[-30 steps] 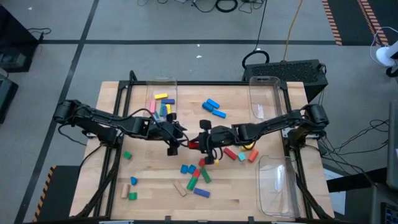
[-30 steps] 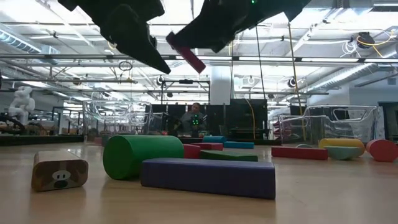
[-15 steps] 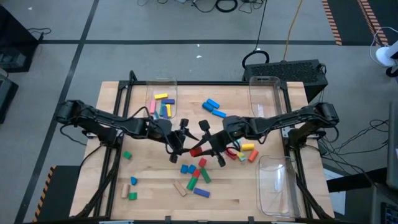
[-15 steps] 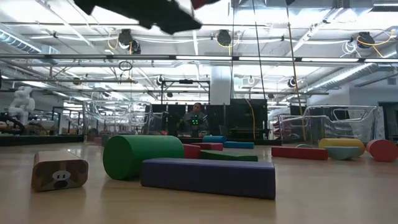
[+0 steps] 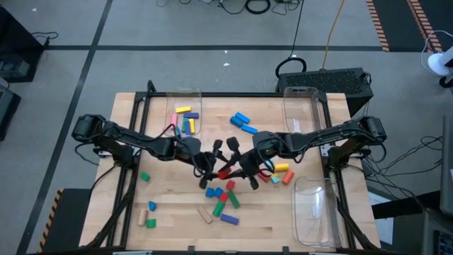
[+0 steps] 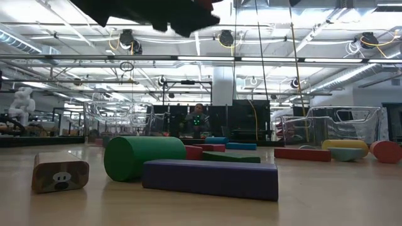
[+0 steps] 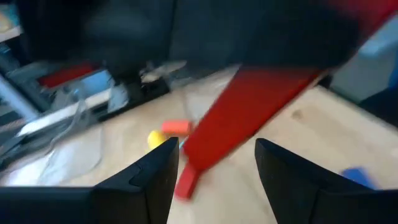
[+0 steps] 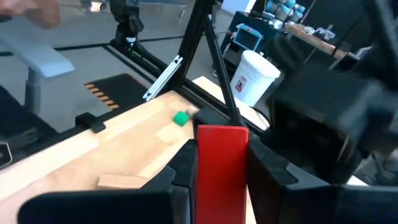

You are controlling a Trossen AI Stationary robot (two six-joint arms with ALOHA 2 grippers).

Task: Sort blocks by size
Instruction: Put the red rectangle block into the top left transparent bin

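Observation:
My right gripper (image 5: 241, 166) is shut on a red bar block (image 5: 225, 172) above the middle of the table. My left gripper (image 5: 212, 159) is open right beside it, facing it. In the left wrist view the red bar (image 7: 249, 112) slants down between my open fingers (image 7: 214, 180); whether they touch it I cannot tell. Of my two grippers, only the left shows as a dark shape at the low view's top edge (image 6: 157, 9). Loose blocks (image 5: 223, 198) lie on the table under them, among them a green cylinder (image 6: 144, 157) and a purple bar (image 6: 210, 179). My right gripper pinches the red bar between its two fingers (image 8: 186, 180) on two opposite long faces (image 8: 222, 155). The bar runs along the fingers and sticks out past their tips. It is lifted clear of the table.
A clear bin (image 5: 185, 117) at the far left holds several blocks. Two more clear bins stand at the far right (image 5: 301, 106) and the near right (image 5: 315, 212). Blue blocks (image 5: 242, 122) lie at the far middle; red, yellow and orange blocks (image 5: 279, 173) lie under my right arm.
Both grippers have risen, leaving the low view except for the left one at its top edge. My left gripper has gone toward the table's right edge, up to the red bar. My right gripper has turned with the red bar, still shut on it.

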